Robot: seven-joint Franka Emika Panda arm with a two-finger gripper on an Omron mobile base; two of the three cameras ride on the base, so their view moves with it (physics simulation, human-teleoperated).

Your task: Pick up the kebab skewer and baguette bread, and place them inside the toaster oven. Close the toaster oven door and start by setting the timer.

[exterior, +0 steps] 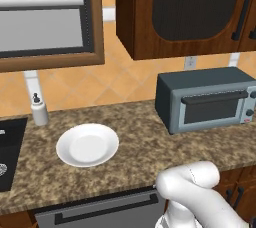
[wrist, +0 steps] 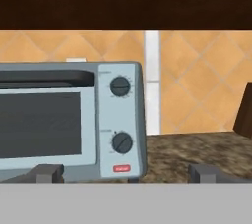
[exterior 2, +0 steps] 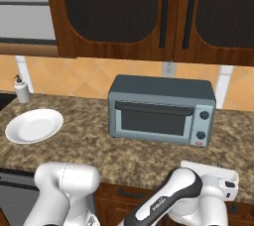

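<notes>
**Oven shut, plate bare, my claw wide and holding nothing**

The biggest thing I care about is the toaster oven [exterior 2: 161, 109]. It sits on the speckled counter [exterior: 135, 142], at the back near the tiled wall. It looks like a heavy, hard metal box, so I think it will stay put when I push on it.

Next is the toaster oven door [exterior 2: 154, 119]. It is shut. I would grab the black bar handle [exterior: 214, 97] along its top. I guess it is smooth, so I want a firm, square hold.

The white plate [exterior: 87, 144] sits well to the left of the oven. I cannot see the skewer or the bread on it.

The two round knobs [wrist: 121, 86] are small and hard. I would pinch one by its sides to turn it.

My arm is folded low in front of the counter. My gripper [wrist: 129, 173] points level at the oven's knob side, with both jaws spread far apart.
</notes>
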